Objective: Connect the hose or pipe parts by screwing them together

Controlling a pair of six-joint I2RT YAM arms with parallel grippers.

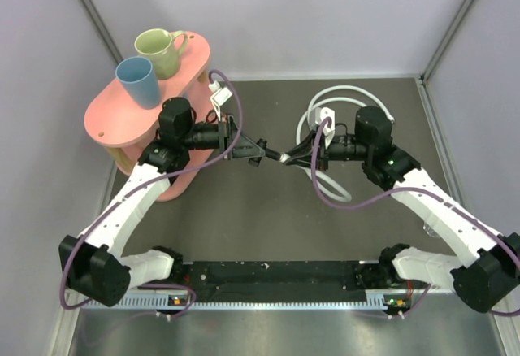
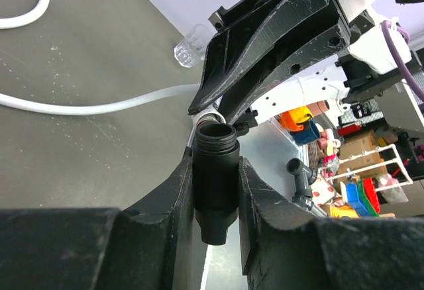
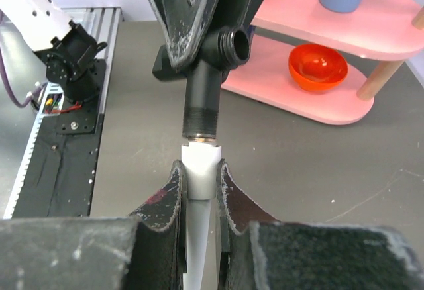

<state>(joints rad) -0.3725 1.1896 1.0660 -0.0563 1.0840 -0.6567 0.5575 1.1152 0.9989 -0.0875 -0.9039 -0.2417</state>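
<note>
Your left jaws were clamped on the body of the black T-shaped connector (image 2: 214,177), one jaw on each side, with a threaded open end standing just past their tips. Your right jaws were closed on the white end fitting (image 3: 201,163) of the white hose (image 1: 331,187). Directly ahead of the right jaws, the connector's threaded end met the tip of that fitting, the two in line and touching (its side port faced up towards the right wrist camera). I could not tell whether any thread had engaged. The rest of the hose lay in loops on the surface (image 1: 268,230) behind the right jaws. Behind the left jaws stood a pink shelf stand (image 1: 114,116) carrying a green mug (image 1: 158,51) and a blue cup (image 1: 140,81), with an orange bowl (image 3: 318,65) on its lower tier.
</note>
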